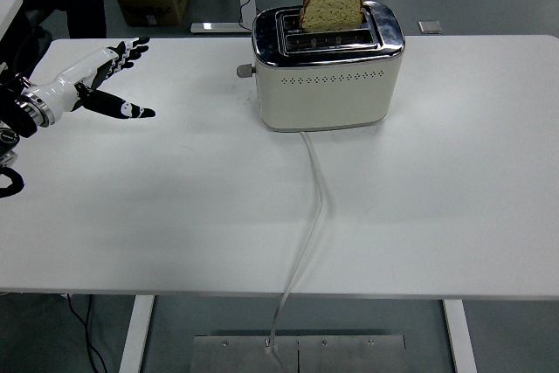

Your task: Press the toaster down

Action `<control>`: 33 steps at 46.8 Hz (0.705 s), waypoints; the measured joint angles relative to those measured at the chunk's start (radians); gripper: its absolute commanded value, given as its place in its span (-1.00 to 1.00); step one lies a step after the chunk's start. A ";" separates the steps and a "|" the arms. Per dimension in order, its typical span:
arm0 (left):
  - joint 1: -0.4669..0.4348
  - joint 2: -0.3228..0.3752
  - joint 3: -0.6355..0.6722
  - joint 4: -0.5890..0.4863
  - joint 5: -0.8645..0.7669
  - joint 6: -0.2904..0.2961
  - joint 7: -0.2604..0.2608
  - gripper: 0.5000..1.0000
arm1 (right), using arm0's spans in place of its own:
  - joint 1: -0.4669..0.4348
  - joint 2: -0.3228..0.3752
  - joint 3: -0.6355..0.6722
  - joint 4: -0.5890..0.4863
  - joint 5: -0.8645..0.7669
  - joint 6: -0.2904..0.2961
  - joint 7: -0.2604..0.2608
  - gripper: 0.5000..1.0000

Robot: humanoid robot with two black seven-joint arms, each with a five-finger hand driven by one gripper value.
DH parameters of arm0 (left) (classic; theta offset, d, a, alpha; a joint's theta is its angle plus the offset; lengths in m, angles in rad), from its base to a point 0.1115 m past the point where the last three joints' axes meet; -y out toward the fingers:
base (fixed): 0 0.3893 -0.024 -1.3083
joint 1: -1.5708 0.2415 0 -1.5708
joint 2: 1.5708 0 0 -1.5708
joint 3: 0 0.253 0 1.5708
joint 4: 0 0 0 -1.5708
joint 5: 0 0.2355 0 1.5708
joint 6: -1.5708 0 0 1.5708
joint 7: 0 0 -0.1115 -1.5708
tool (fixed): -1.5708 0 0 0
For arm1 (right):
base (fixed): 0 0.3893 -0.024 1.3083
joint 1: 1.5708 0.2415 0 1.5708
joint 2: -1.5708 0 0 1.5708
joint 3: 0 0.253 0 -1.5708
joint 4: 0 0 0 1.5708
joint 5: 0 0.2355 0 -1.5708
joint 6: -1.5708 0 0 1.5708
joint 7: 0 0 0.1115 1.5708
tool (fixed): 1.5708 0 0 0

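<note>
Your left hand (92,85) hovers over the table's (175,216) far-left part with its fingers spread and the thumb stretched out toward the middle; it holds nothing. It is well apart from the toaster (327,67), which stands at the far centre of the table with 1 slice of bread (332,8) riding high in a slot, so the press is not yet made. The lever knob (242,70) sticks out from the toaster's left end, on the side facing your hand.

To do this step well, carry the hand to the right and a little away from you until it sits above that knob. Bring 1 or 2 fingertips onto the knob's top, not its side, so the push runs straight down along the slot. Press steadily until it should latch; a slanted push could slide the toaster to the right, as nothing braces it. Keep the wrist clear of the bread. The white cord (311,207) runs toward the near edge and should not get in your way. The right arm is out of sight.
</note>
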 measured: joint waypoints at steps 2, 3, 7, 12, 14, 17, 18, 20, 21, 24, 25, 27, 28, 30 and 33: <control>-0.004 0.000 0.000 -0.002 0.026 0.001 0.000 1.00 | -0.001 0.000 0.000 0.000 0.000 0.000 0.000 1.00; -0.005 0.000 0.001 -0.002 0.034 0.001 0.000 1.00 | -0.001 0.000 0.000 0.000 0.000 0.000 0.000 1.00; -0.009 -0.001 0.008 -0.003 0.070 0.001 0.005 1.00 | 0.000 0.000 0.000 0.000 0.000 0.000 0.000 1.00; -0.026 -0.009 0.036 -0.009 0.100 0.001 0.022 1.00 | -0.001 0.000 0.000 0.000 0.000 0.000 0.000 1.00; -0.038 -0.014 0.050 -0.018 0.117 0.000 0.024 1.00 | 0.000 0.000 0.000 0.000 0.000 0.000 0.001 1.00; -0.054 -0.025 0.060 -0.033 0.141 0.000 0.024 1.00 | -0.001 0.000 0.000 0.000 0.000 0.000 0.000 1.00; -0.056 -0.026 0.061 -0.034 0.143 0.000 0.024 1.00 | 0.000 0.000 0.000 0.000 0.000 0.000 0.001 1.00; -0.072 -0.044 0.063 -0.035 0.155 0.000 0.025 1.00 | -0.001 0.000 0.000 0.000 0.000 0.000 0.000 1.00; -0.077 -0.048 0.063 -0.036 0.157 0.000 0.025 1.00 | 0.000 0.000 0.000 0.000 0.000 0.000 0.001 1.00; -0.091 -0.067 0.067 -0.035 0.170 0.000 0.026 1.00 | -0.001 0.000 0.000 0.000 0.000 0.000 0.000 1.00; -0.096 -0.073 0.070 -0.036 0.175 0.000 0.026 1.00 | 0.000 0.000 0.000 0.000 0.000 0.000 0.001 1.00; -0.107 -0.088 0.087 -0.036 0.184 0.000 0.026 1.00 | -0.001 0.000 0.000 0.000 0.000 0.000 0.000 1.00; -0.107 -0.088 0.087 -0.035 0.184 0.000 0.026 1.00 | -0.001 0.000 0.000 0.000 0.000 0.000 0.000 1.00; -0.114 -0.095 0.108 -0.034 0.184 0.001 0.026 1.00 | -0.001 0.000 0.000 0.000 0.000 0.000 0.000 1.00; -0.117 -0.103 0.125 -0.034 0.183 0.003 0.028 1.00 | 0.000 0.000 0.000 0.000 0.000 0.000 0.000 1.00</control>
